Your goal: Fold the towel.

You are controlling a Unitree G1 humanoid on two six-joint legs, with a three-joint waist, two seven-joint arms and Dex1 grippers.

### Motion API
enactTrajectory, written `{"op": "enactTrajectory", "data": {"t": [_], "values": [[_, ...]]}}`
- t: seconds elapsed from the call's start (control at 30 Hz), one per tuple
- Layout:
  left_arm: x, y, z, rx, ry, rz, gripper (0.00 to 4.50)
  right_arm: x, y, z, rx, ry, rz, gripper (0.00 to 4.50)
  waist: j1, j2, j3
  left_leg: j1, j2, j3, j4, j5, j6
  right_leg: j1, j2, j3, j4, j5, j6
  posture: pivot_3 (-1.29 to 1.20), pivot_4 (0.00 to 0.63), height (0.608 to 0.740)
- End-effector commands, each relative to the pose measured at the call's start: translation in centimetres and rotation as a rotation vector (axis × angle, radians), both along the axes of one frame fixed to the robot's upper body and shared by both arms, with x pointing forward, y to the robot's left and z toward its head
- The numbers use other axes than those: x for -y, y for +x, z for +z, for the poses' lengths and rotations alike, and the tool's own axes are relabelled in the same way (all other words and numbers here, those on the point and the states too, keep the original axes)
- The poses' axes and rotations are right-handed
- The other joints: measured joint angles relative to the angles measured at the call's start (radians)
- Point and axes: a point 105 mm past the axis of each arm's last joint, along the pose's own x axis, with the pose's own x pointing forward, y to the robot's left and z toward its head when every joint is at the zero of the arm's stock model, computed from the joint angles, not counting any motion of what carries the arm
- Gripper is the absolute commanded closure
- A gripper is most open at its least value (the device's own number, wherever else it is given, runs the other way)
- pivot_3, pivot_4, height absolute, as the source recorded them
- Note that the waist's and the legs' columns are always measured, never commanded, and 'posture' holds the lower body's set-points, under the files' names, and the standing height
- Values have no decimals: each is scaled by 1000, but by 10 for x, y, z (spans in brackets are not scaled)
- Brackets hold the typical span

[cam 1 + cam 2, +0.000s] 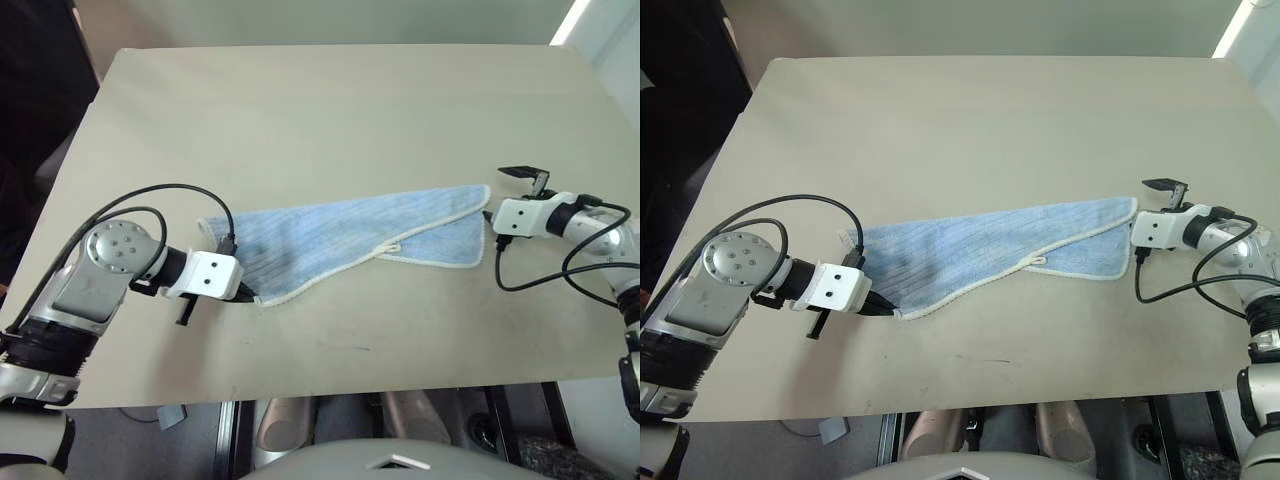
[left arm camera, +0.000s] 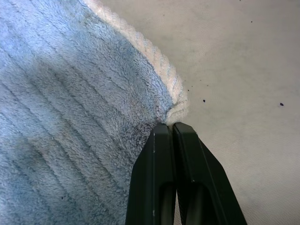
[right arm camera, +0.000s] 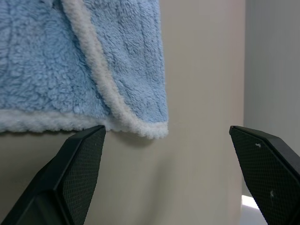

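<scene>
Left gripper (image 1: 250, 296) sits low on the near-left part of the beige surface (image 1: 320, 110), jaws shut on the towel (image 1: 340, 238), pinching its near-left corner right at the whitish border; the wrist view shows both black fingers (image 2: 161, 178) pressed flat together with the stitched edge bunched just past their tips. Black cable loops off the back of that wrist. Towel lies across the middle of the surface, light blue, ribbed terry, stretched out long from the pinched corner toward the right and slightly away from the robot. It's partly doubled: an upper layer runs diagonally, its white-edged border cutting across from the pinched corner up toward the far-right corner, with a lower layer showing under it at the right end. Small white loop tag (image 1: 393, 246) sticks out along that diagonal edge, right of centre. Some creasing and a darker shaded patch near the left end. Right gripper (image 1: 492, 215) is just beside the towel's right end, pointing at it, jaws spread wide and holding nothing; its wrist view shows the towel's layered corner between and beyond the two fingertips (image 3: 77, 161), not touching either. Cable hangs in a loop under the right wrist.
</scene>
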Motion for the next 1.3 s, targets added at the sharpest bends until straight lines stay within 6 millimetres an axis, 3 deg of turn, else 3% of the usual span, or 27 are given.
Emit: {"op": "enactTrajectory", "data": {"t": [0.03,0.07,0.17,0.53,0.73,0.8,0.87,0.93,1.0,1.13,1.23,1.3], "values": [[1,4,7,34,-5,-6,4433,-8,4,1,35,-10,26,0,-2,0,0,0,0,0,0,0,0,0,0,0,0,0,0,0,150,740],[1,4,7,34,-4,-5,4433,-9,4,1,40,-7,30,0,-3,0,0,0,0,0,0,0,0,0,0,0,0,1,0,0,150,740],[0,4,7,35,-3,-3,4500,-10,4,2,52,0,39,556,-3,0,0,0,0,0,0,0,0,1,0,0,0,1,0,0,150,740],[-1,3,7,37,-12,19,4500,-12,-2,-2,32,5,67,4479,-1,0,0,0,0,0,-1,0,0,0,0,0,-1,1,0,0,150,740],[1,14,18,76,-98,87,4500,-4,-5,5,56,2,50,4479,1,0,0,0,0,0,-1,0,0,0,0,0,-1,1,0,0,150,740],[8,33,45,145,-271,181,4500,4,-5,18,85,32,18,4479,3,1,0,0,0,0,-1,0,0,0,0,0,-1,1,0,0,150,740],[9,68,90,234,-549,371,4500,11,-3,36,122,94,-26,4479,7,0,1,-1,0,0,0,1,1,1,0,0,-1,1,1,0,150,740],[0,99,131,361,-762,534,4500,18,0,52,159,144,-65,4479,10,0,1,-1,0,0,1,2,1,2,0,0,-1,1,2,0,150,740],[-13,120,160,474,-876,656,4500,25,3,67,189,177,-101,4479,8,0,1,-1,0,1,1,2,1,2,0,0,-1,2,2,0,150,740],[-28,146,198,633,-1008,804,4500,37,11,102,254,288,-176,4479,-5,2,1,1,0,3,-1,1,0,2,0,0,-2,3,3,0,150,740],[-31,160,227,647,-1148,887,4500,41,20,142,332,411,-213,4479,-6,2,1,0,0,3,-2,1,0,0,0,0,-3,3,3,0,150,740],[-30,164,237,653,-1186,892,4500,41,22,158,359,444,-213,4479,-6,1,2,-2,0,3,-3,1,0,-2,0,0,-3,3,4,0,150,740]]}}
